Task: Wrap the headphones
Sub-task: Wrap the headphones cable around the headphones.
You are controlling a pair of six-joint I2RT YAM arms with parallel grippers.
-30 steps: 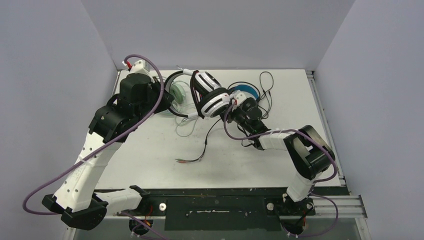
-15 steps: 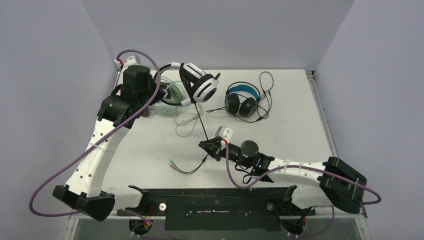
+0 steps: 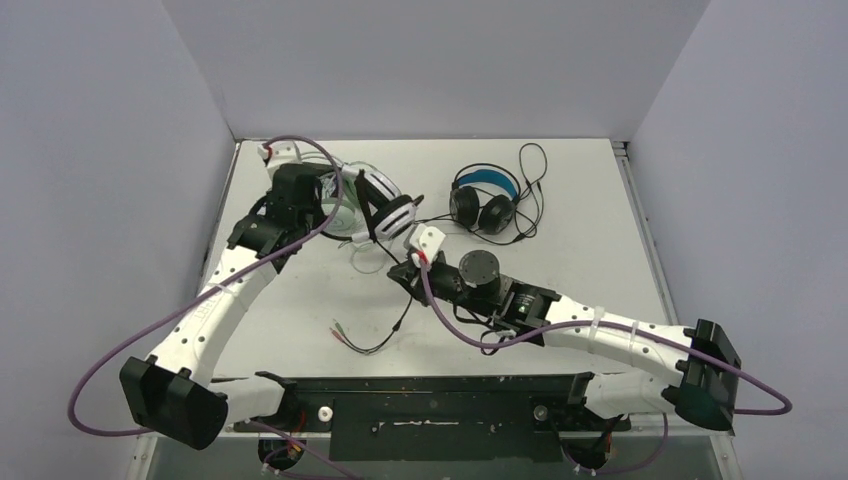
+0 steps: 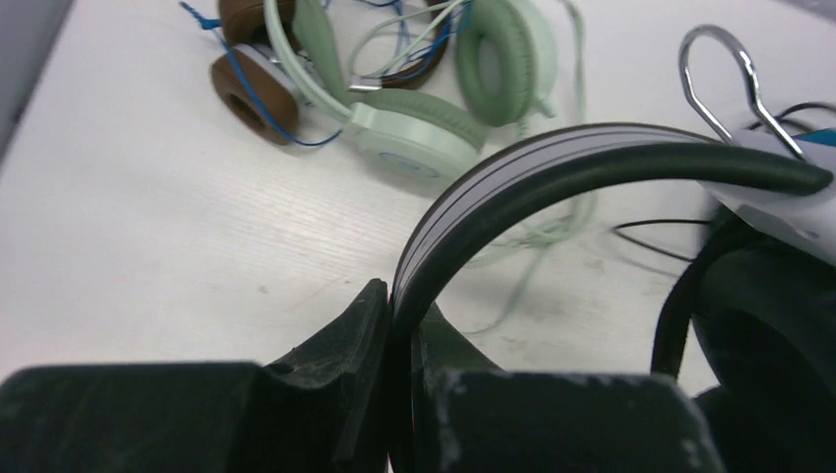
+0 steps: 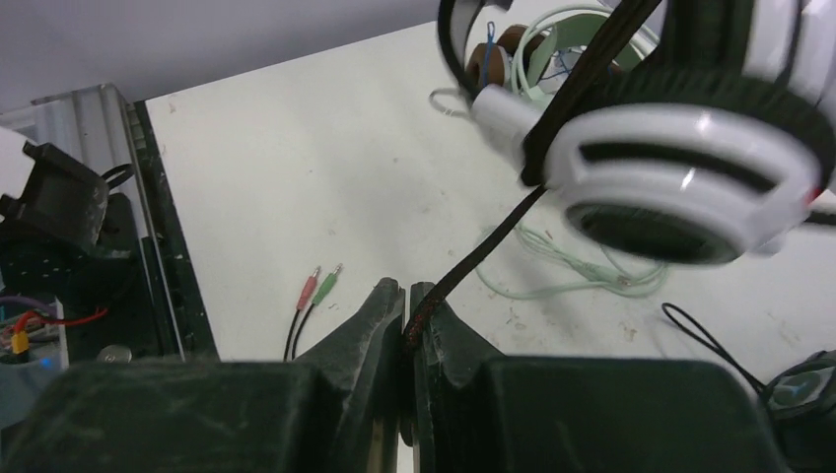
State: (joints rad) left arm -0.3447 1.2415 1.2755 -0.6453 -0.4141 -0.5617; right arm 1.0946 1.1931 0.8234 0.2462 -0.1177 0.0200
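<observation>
The white headset with black stripes (image 3: 387, 207) hangs well above the table at the back left. My left gripper (image 3: 345, 190) is shut on its headband (image 4: 552, 163), which runs between the jaws in the left wrist view. My right gripper (image 3: 402, 272) is shut on this headset's black braided cord (image 5: 473, 261), just below the white ear cup (image 5: 680, 182). The cord runs on to red and green plugs (image 3: 335, 330) lying on the table. The mint green headset (image 4: 414, 128) and the brown headset (image 4: 251, 84) lie tangled under the left arm. The black headset with the blue headband (image 3: 485, 195) lies at the back centre.
Loose mint green cord (image 3: 365, 255) lies on the table by my right gripper. Thin black cord loops (image 3: 530, 190) trail right of the black headset. A black rail (image 3: 450, 395) runs along the near edge. Walls close the left, back and right sides.
My right gripper left the ear cups, took the cord lower down, then rose back towards the headset. My left gripper lowered the white headset. The plugs slid left.
</observation>
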